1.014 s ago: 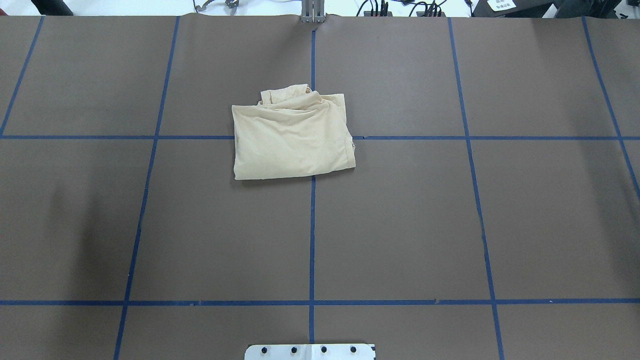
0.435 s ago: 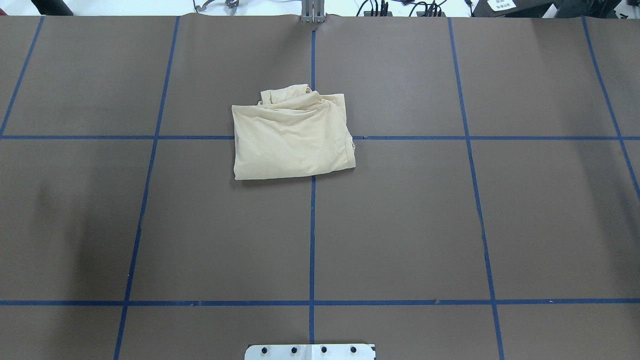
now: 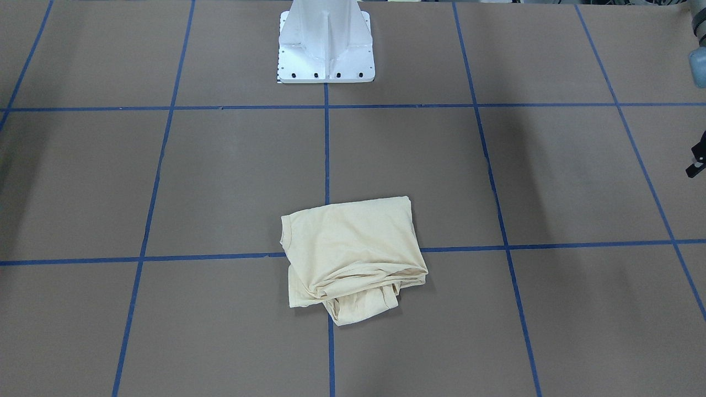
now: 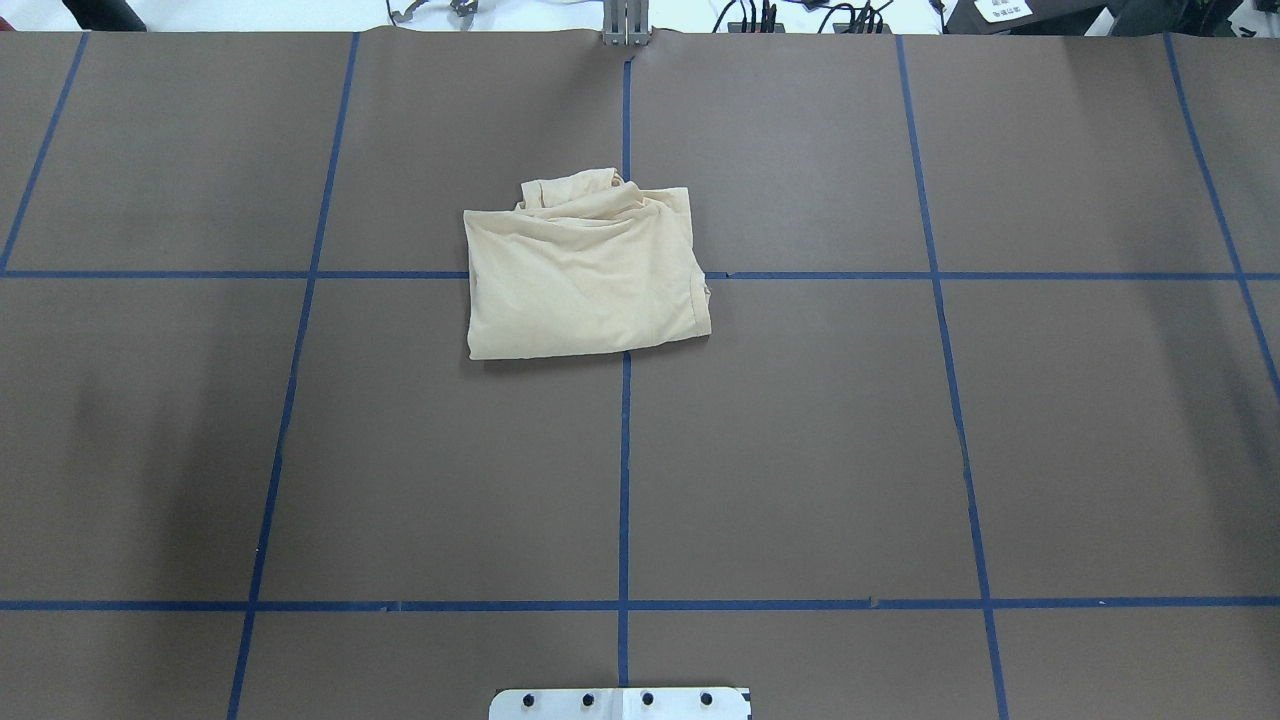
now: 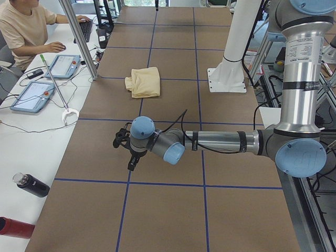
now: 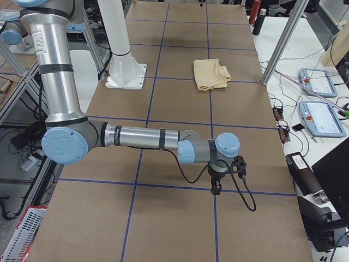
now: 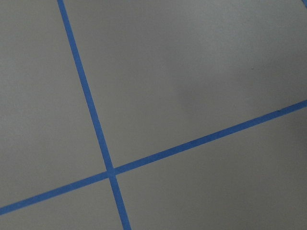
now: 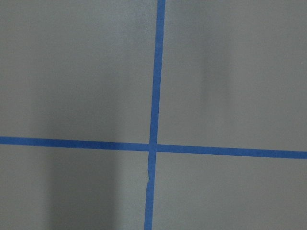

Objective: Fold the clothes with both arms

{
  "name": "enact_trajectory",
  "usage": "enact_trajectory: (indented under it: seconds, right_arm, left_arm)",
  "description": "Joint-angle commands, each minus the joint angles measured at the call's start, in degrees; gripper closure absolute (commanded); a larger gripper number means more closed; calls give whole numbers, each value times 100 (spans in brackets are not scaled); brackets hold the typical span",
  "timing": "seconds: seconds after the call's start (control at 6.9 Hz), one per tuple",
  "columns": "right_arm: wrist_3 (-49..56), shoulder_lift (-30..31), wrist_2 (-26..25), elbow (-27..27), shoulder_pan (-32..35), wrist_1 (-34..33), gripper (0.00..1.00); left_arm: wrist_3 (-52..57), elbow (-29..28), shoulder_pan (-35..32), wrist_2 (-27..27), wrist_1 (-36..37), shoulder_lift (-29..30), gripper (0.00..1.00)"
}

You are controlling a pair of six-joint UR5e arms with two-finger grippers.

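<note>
The cream-yellow shirt (image 4: 585,272) lies folded into a compact rectangle at the table's middle, with bunched fabric at its far edge; it also shows in the front-facing view (image 3: 353,253). Its print and neckline tag are hidden. The left arm (image 5: 220,142) reaches low over the table's left end, far from the shirt; its gripper (image 5: 131,160) points down and I cannot tell whether it is open. The right arm (image 6: 136,136) reaches over the right end; its gripper (image 6: 217,185) points down, state unclear. Neither gripper holds fabric. Both wrist views show only brown table and blue tape.
The brown table cover (image 4: 800,450) carries a blue tape grid. The white pedestal base (image 3: 325,41) stands at the robot's side. A person (image 5: 21,26), tablets (image 5: 31,94) and bottles (image 5: 31,185) are on the side bench beyond the far edge.
The shirt has not moved. A faint shadow on the table's left part has drifted slightly leftward in the overhead view.
</note>
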State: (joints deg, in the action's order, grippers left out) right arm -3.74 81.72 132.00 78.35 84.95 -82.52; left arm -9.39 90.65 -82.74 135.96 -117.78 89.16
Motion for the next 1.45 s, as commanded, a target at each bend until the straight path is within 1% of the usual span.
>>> enact_trajectory:
  seconds: [0.0, 0.14, 0.29, 0.58, 0.72, 0.87, 1.01, 1.16, 1.3]
  right_arm:
    - [-74, -85, 9, 31, -128, -123, 0]
    - [-74, -268, 18, 223, -137, -620, 0]
    - [-74, -279, 18, 669, -120, -1068, 0]
    - [-74, -95, 62, 1347, 21, -1572, 0]
    - [-65, -51, 80, 1419, 21, -1574, 0]
    - [-74, 45, 80, 1620, 13, -1565, 0]
    - [-74, 238, 36, 1901, 12, -1539, 0]
    - [-57, 422, 1, 1886, 4, -1487, 0]
    - [-65, 433, 1, 1799, -14, -1486, 0]
  left_arm:
    - [77, 434, -259, 62, 823, 5, 0]
    - [191, 427, -286, 62, 844, -39, 0]
    - [200, 479, -295, 62, 792, -39, 0]
    - [148, 479, -295, 62, 774, 48, 0]
    - [156, 497, -295, -8, 765, -4, 0]
    - [148, 471, -295, -87, 765, 4, 0]
    - [96, 540, -295, -53, 765, -91, 0]
    - [121, 419, -278, -78, 748, -101, 0]
    - [113, 314, -277, -79, 652, 12, 0]
